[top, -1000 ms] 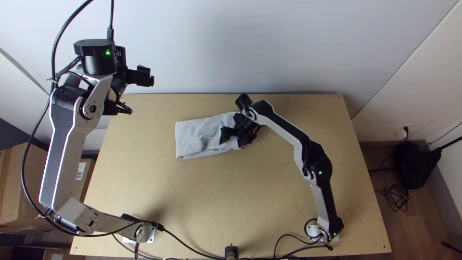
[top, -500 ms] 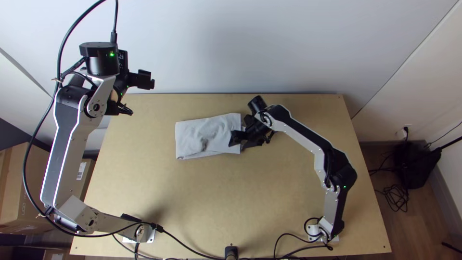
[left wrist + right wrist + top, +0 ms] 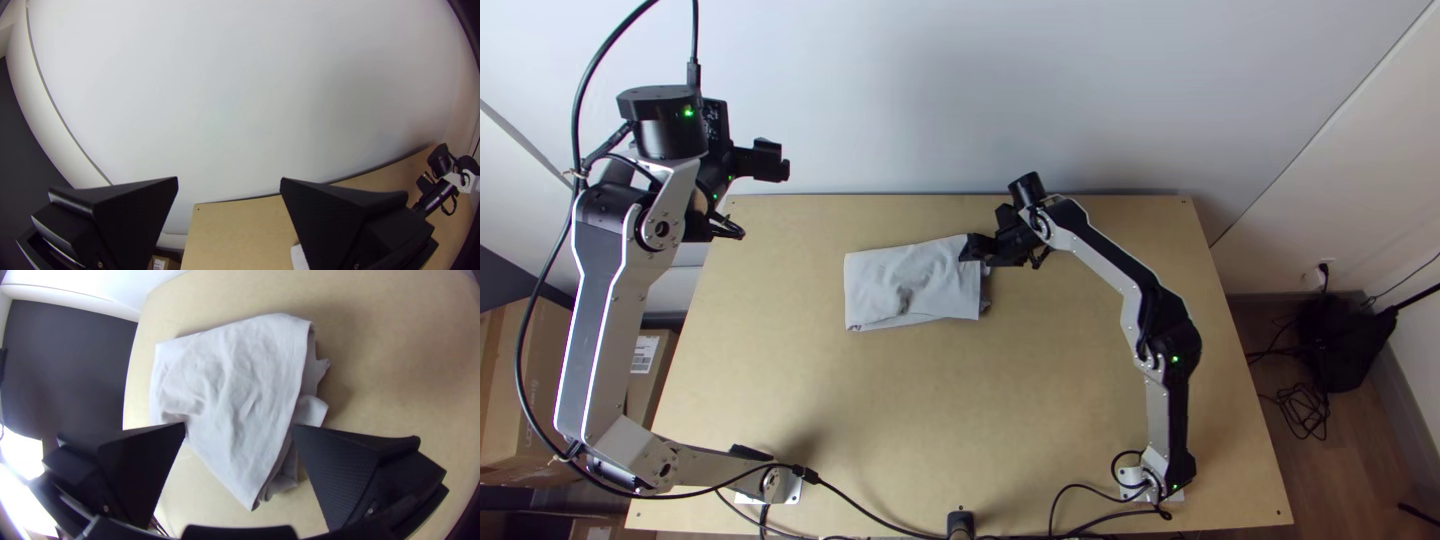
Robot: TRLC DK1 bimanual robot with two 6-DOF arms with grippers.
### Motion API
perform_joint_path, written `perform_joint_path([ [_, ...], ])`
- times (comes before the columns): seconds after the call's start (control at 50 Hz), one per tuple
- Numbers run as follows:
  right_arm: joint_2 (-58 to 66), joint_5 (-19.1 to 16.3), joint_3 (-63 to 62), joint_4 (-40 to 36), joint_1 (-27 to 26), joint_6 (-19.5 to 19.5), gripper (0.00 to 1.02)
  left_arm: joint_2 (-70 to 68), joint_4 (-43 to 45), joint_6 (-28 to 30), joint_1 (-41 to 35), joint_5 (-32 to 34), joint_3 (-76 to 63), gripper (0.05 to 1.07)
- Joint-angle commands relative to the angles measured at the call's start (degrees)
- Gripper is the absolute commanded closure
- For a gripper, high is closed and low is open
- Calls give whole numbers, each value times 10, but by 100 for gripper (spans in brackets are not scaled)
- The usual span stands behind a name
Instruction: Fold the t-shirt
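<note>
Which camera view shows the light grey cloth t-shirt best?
The right wrist view: the folded t-shirt lies large there, loose layers poking out from under one edge. The top view gives its smaller outline, the black right gripper over one corner; the left wrist view catches a pale bit.

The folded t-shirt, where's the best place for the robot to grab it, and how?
Probably pinch the t-shirt's end nearest the right hand, coming from that side, because loose layers poke out past the top one there.
</note>
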Motion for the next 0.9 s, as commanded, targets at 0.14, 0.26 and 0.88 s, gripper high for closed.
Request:
perform_joint_path([
  [0.14, 81, 11, 66, 4, -2, -9, 4, -20, 11, 9, 16, 7, -3, 9],
  [0.26, 110, 11, 89, 3, 3, -10, 4, -20, 11, 9, 22, 7, -3, 9],
  [0.88, 194, -35, 170, -55, 19, -19, 100, -26, 6, 9, 27, 7, -4, 9],
])
